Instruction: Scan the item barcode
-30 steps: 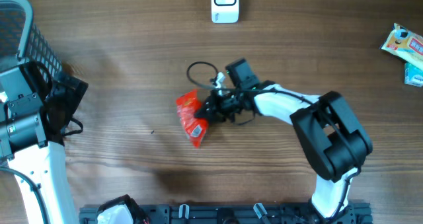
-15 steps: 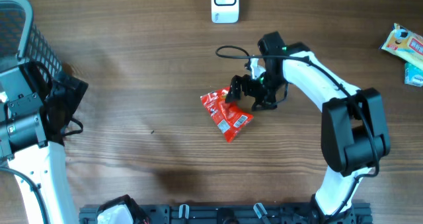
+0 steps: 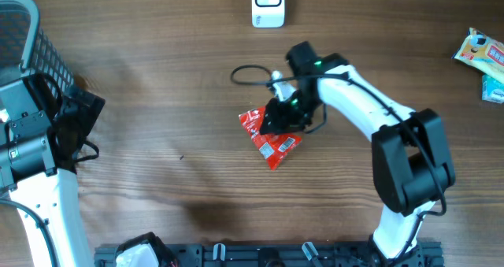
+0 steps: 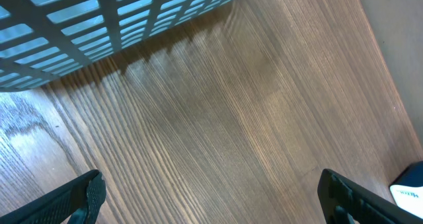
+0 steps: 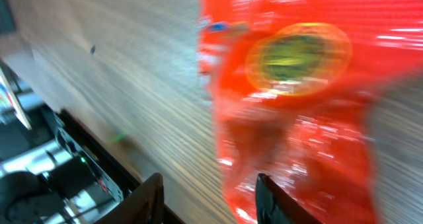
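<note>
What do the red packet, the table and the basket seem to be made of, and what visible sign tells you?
Red packet: probably thin plastic film, glossy; it shows crinkles and bright glints.
Table: wood or wood-look laminate, matt; brown grain lines run along it.
Basket: likely moulded plastic; a pale grey lattice with square openings.

Left gripper (image 4: 210,184) hung with jaws wide apart. Right arm (image 3: 358,101) stretched leftward; right gripper (image 3: 278,119) pointed down, jaws partly apart, grip unclear.
</note>
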Available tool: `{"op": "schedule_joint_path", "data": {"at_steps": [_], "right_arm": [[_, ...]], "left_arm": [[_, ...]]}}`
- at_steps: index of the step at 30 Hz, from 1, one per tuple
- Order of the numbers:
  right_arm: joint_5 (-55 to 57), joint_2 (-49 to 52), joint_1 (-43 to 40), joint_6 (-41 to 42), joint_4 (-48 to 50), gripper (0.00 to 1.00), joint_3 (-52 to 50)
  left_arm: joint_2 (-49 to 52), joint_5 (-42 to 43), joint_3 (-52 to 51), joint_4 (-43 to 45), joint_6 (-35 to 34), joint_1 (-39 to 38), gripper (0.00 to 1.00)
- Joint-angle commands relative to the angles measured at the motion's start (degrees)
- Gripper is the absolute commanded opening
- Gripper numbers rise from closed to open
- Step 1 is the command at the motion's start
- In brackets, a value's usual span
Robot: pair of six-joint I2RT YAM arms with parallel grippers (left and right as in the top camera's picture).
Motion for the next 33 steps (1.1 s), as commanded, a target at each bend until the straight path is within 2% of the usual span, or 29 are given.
{"op": "schedule_joint_path", "data": {"at_steps": [1, 4, 8, 11, 15, 19, 24, 29, 33], "right_arm": [[1.86, -1.07, 4.35, -0.50, 3.67, 0.30, 1.11], [17.44, -0.81, 6.56, 7.56, 5.68, 0.17, -0.72], [17.68, -0.74, 5.18, 8.68, 12.44, 0.16, -7.32], [18.49, -0.74, 3.04, 9.68, 13.18, 0.17, -9.09], [15.98, -0.87, 1.60, 7.72, 9.55, 0.04, -7.39], [17.40, -2.16, 1.55, 4.79, -3.37, 0.04, 2.80], [33.27, -3.28, 1.49, 8.87, -18.14, 0.04, 15.45], [33.88, -3.30, 1.51, 11.32, -18.51, 0.04, 13.03], [35.45, -3.19, 1.51, 16.35, -9.66, 0.04, 2.58]], "left_arm": [[0.28, -0.76, 0.11, 0.00, -0.72, 0.37, 1.00], [0.28, -0.76, 0.11, -0.02, -0.72, 0.37, 1.00], [0.28, -0.76, 0.11, 0.00, -0.72, 0.37, 1.00], [0.28, -0.76, 0.11, 0.00, -0.74, 0.37, 1.00], [0.28, -0.76, 0.11, -0.02, -0.72, 0.37, 1.00], [0.28, -0.76, 0.11, 0.00, -0.72, 0.37, 1.00], [0.28, -0.76, 0.11, 0.00, -0.72, 0.37, 1.00], [0.28, -0.76, 0.11, 0.00, -0.72, 0.37, 1.00], [0.28, -0.76, 0.11, 0.00, -0.72, 0.37, 1.00]]}}
